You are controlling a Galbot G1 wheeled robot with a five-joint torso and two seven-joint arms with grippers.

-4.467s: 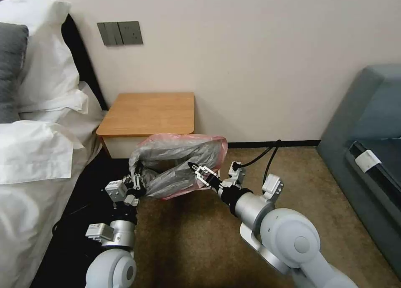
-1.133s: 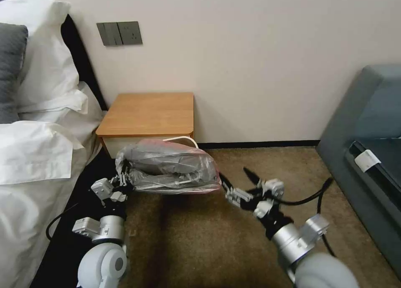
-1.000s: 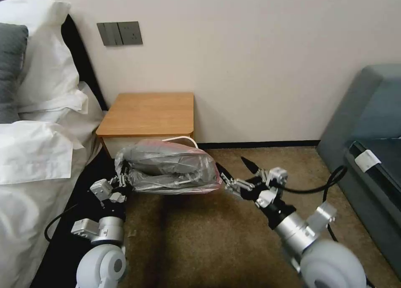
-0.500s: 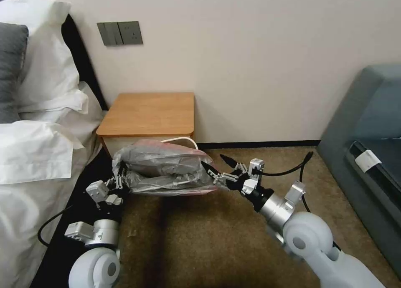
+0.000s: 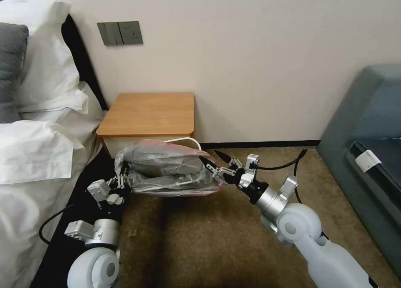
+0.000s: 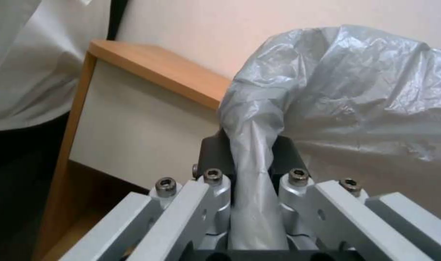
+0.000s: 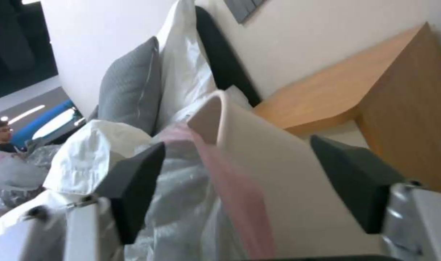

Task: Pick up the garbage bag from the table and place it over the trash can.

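Garbage bag (image 5: 167,171) stretches sideways, left claw (image 5: 121,180) pinching it, right claw (image 5: 215,162) spread.

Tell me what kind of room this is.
Most likely a hotel-style bedroom. A bed with white pillows and linen stands beside a small wooden table, wall switches sit above it, and the floor is carpet.

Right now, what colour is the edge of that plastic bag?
Pink-red, trimming the grey garbage bag; it shows best in the right wrist view, against the trash can rim.
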